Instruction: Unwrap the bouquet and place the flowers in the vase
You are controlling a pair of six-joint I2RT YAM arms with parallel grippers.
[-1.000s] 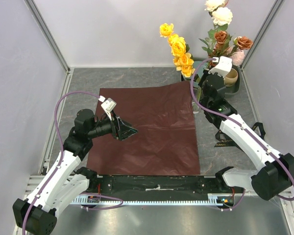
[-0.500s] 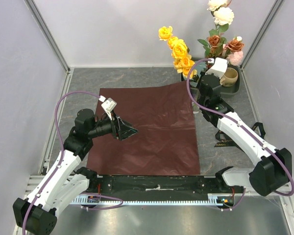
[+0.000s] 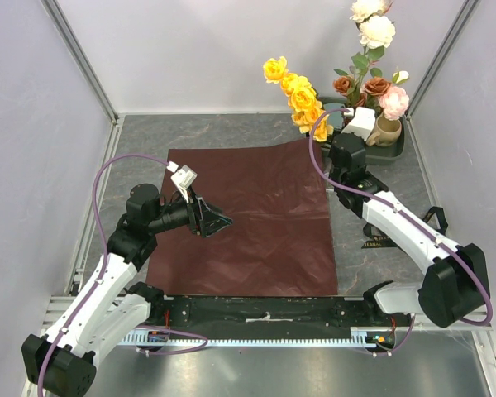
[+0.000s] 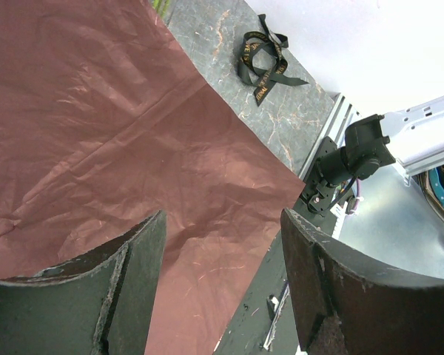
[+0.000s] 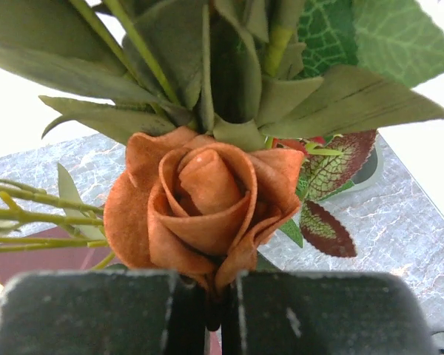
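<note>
The dark red wrapping paper point(image 3: 248, 219) lies flat and open in the middle of the table point(image 3: 140, 136). The left gripper point(image 3: 215, 222) hangs over the left part of the paper. Its two fingers point(image 4: 96, 296) are wide apart and hold nothing.

The right gripper point(image 5: 222, 310) is up at the far right corner of the table. Its fingers point(image 5: 96, 310) are squeezed together on the stems of the flowers point(image 3: 302, 83), just under a rust-brown rose point(image 5: 200, 211) with green leaves behind it. The flowers stick up in the air above that corner. The yellow roses are on the left, the white roses point(image 3: 374, 29) are at the top, and a pink rose point(image 3: 394, 102) is on the right with brown ones beside it.

A beige mug point(image 3: 390, 130) stands in the same corner, just beside the flowers.

The black ribbon point(image 4: 266, 55) with gold letters lies on the bare table near the right edge. It is close to the paper but does not touch it. From above, the right arm hides part of it.
</note>
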